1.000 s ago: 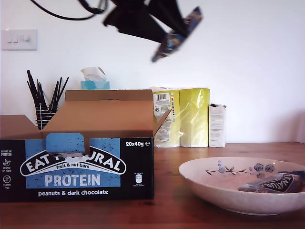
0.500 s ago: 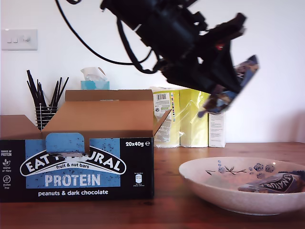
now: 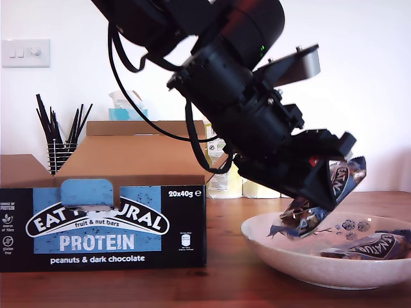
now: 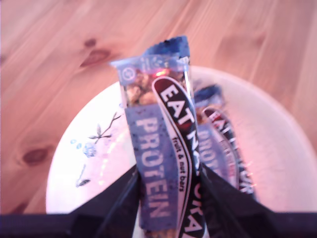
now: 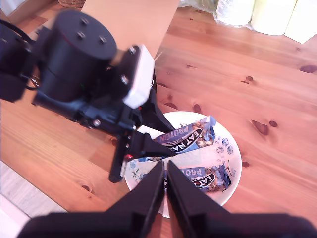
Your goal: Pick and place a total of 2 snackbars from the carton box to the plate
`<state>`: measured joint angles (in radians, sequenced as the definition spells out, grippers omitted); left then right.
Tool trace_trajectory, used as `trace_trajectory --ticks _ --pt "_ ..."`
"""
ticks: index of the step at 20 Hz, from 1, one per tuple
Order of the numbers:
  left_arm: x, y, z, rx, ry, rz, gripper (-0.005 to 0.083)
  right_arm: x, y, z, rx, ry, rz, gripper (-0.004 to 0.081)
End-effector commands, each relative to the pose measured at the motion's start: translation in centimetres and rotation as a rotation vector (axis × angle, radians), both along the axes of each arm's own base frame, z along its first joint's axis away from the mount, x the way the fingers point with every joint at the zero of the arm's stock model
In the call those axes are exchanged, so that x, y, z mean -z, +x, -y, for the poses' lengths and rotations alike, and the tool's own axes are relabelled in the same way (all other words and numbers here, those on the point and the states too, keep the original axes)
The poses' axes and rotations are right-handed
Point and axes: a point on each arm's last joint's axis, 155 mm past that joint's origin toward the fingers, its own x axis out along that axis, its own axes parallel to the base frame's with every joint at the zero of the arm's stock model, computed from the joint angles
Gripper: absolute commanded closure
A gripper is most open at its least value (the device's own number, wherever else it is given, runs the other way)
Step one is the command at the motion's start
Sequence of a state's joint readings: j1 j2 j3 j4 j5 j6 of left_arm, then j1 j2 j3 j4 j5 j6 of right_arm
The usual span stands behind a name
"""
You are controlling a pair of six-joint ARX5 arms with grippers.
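Pinching a snackbar [image 3: 324,202] over the plate [image 3: 270,247], my first gripper [image 4: 166,198] should lower further. Then spread its fingers beside the bar already lying there [image 3: 366,247]; my second gripper [image 5: 165,191] hangs above, fingers pressed together.

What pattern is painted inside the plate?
The plate carries a blue-grey flower-and-branch pattern on cream-pink glaze, clearest in the first wrist view.

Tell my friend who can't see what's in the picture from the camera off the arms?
My first gripper holds a snackbar tilted just above the plate, where another snackbar already lies. The open carton box stands on the wooden table at the exterior view's left.
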<state>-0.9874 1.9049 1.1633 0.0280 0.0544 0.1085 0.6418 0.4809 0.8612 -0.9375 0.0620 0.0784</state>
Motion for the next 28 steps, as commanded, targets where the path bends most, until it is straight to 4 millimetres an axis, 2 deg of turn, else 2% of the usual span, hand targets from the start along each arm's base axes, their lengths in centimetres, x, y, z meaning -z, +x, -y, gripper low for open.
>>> trace_trajectory --ticks 1,6,9,10,16,18,20,21,23,25,28 --pt "1.4 0.2 -0.1 -0.010 0.025 -0.010 0.0576 -0.1 0.0 0.1 0.005 0.006 0.004 0.0783" --pt "1.6 0.2 -0.2 -0.012 0.030 -0.014 0.0553 -0.1 0.0 0.0 0.005 0.007 0.005 0.0783" --pt "1.6 0.6 -0.5 -0.030 0.039 -0.002 0.0361 -0.1 0.0 0.0 0.004 0.006 0.005 0.0783" --pt "1.6 0.6 -0.5 -0.033 0.040 0.000 0.0342 -0.1 0.0 0.0 0.004 0.006 0.005 0.0783" --pt "0.7 0.9 -0.1 -0.033 0.030 0.007 0.0355 -0.3 0.1 0.0 0.005 0.011 0.011 0.0783" --pt "-0.8 1.0 0.2 -0.031 0.025 0.009 0.0470 -0.3 0.1 0.0 0.004 0.011 0.012 0.0783" --pt "-3.4 0.7 0.5 -0.015 0.005 0.006 0.0740 -0.3 0.1 0.0 0.003 0.009 0.013 0.0783" --pt "-5.0 0.4 0.8 -0.006 -0.023 -0.003 0.0790 -0.3 0.1 0.0 0.002 0.008 0.014 0.0783" --pt "-8.8 0.0 1.2 0.000 -0.103 -0.005 0.0797 -0.7 0.3 -0.1 0.000 0.013 0.031 0.0783" --pt "-11.9 0.3 0.3 -0.019 -0.154 0.016 0.0797 -1.7 0.8 -0.5 -0.008 0.030 0.078 0.0783" --pt "-14.3 1.9 -2.5 -0.089 -0.177 0.018 0.0797 -3.0 2.0 -0.7 0.014 0.041 0.137 0.0783"
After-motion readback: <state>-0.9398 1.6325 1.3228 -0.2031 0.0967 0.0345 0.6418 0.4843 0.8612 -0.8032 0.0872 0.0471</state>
